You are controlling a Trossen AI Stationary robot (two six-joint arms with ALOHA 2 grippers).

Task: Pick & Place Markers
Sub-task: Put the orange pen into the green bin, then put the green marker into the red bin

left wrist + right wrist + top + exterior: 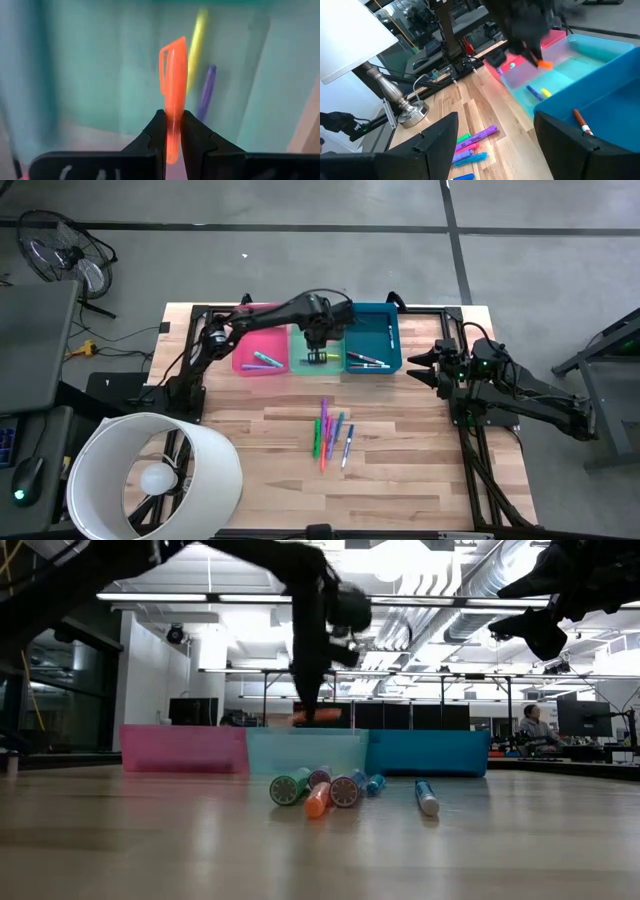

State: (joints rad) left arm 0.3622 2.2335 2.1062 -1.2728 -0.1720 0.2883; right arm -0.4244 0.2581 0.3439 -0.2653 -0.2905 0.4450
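My left gripper (pixel 172 131) pinches an orange marker (pixel 173 85) near its lower end, hanging it above the green bin (pixel 303 358), where a yellow and a purple marker already lie, so a release should drop it inside. My right gripper (pixel 495 130) waits spread open beside the blue bin (pixel 385 320); more markers (pixel 331 432) lie loose on the table (pixel 420 470)

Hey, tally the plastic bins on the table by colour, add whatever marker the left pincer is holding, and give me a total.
Pink bin: 1
Green bin: 1
Blue bin: 1
Orange marker, held in the left pincer: 1
Total: 4
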